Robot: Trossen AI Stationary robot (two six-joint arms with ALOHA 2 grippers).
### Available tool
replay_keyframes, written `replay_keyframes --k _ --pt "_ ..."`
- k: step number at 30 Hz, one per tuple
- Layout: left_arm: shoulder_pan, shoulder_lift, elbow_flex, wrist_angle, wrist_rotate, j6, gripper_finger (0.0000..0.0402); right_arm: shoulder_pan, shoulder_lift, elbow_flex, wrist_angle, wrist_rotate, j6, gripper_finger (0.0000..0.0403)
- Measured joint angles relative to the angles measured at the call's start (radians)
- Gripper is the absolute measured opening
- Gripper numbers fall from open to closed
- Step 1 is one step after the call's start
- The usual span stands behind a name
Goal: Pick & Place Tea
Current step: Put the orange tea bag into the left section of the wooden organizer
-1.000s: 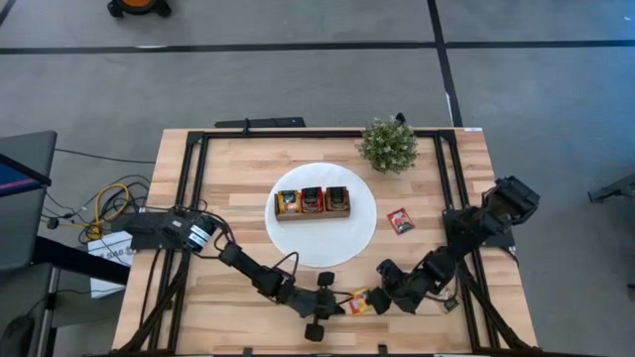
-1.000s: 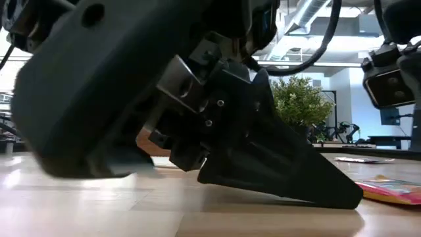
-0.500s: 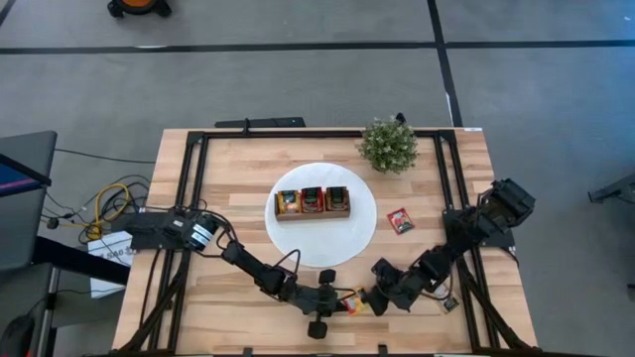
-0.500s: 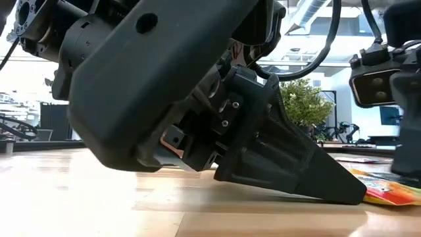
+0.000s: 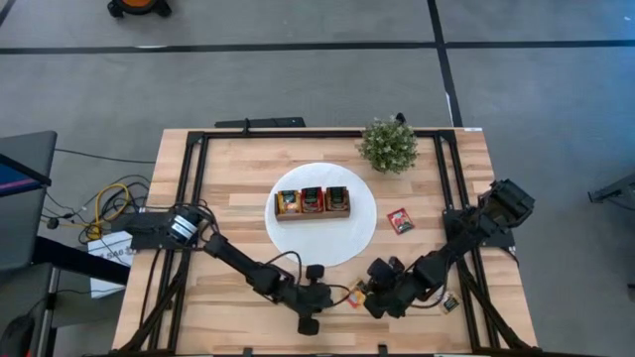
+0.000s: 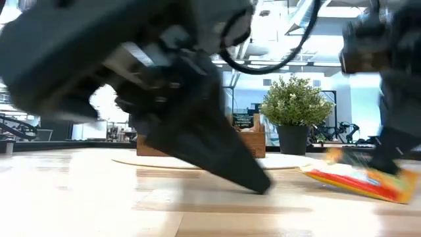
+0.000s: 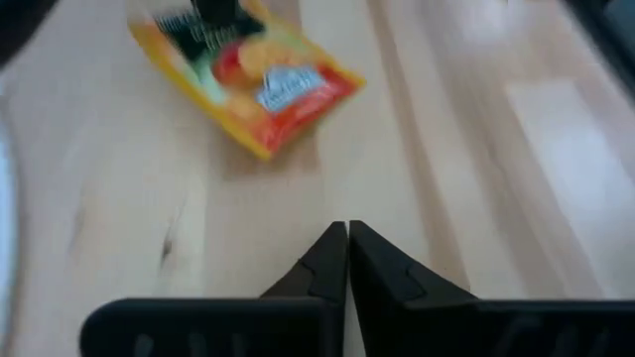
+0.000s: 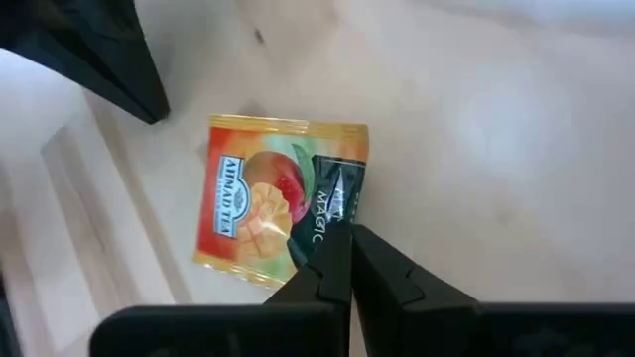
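A: Right end effector [image 8: 342, 260]?
B: Clenched on one edge of the flat yellow-orange paper tea sachet [image 8: 270, 203], fingertips pinched together over its dark printed strip. One side of sachet tipped up off the pale wooden bench [image 5: 238, 178] in the low view, the other side down on the wood.

A: Place of sachet relative to the round white disc [image 5: 359, 236]?
B: Just off the disc's near rim, toward the bench's front edge, between both end effectors.

A: Left end effector [image 7: 348, 250]?
B: Clenched on nothing, tips meeting, aimed at the sachet from the side opposite the right one, near but apart from it.

A: Other tea?
B: A small red paper sachet [image 5: 400, 220] flat on the bench just right of the disc. More in the narrow brown wooden three-compartment box [image 5: 313, 202] on the disc.
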Motion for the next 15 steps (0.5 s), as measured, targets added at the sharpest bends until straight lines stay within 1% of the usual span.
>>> replay_keyframes --k 4,7,10,12,15 --pt "-0.02 -0.054 -0.006 -0.091 -0.131 0.012 0.0033 0.007 -0.001 0.116 -0.171 0.072 -0.096 0.0" --pt "-0.02 -0.099 -0.005 -0.068 -0.196 0.016 0.0071 0.022 -0.001 0.17 -0.193 0.116 -0.183 0.0" --pt "-0.014 -0.128 -0.001 -0.007 -0.25 0.019 0.0121 0.035 -0.003 0.213 -0.192 0.137 -0.24 0.0" --pt "-0.006 -0.127 -0.002 0.051 -0.269 0.02 0.0156 0.045 -0.003 0.233 -0.189 0.155 -0.264 0.0" --pt "0.009 -0.118 -0.001 0.146 -0.245 0.021 0.0195 0.057 -0.003 0.25 -0.189 0.176 -0.296 0.0"
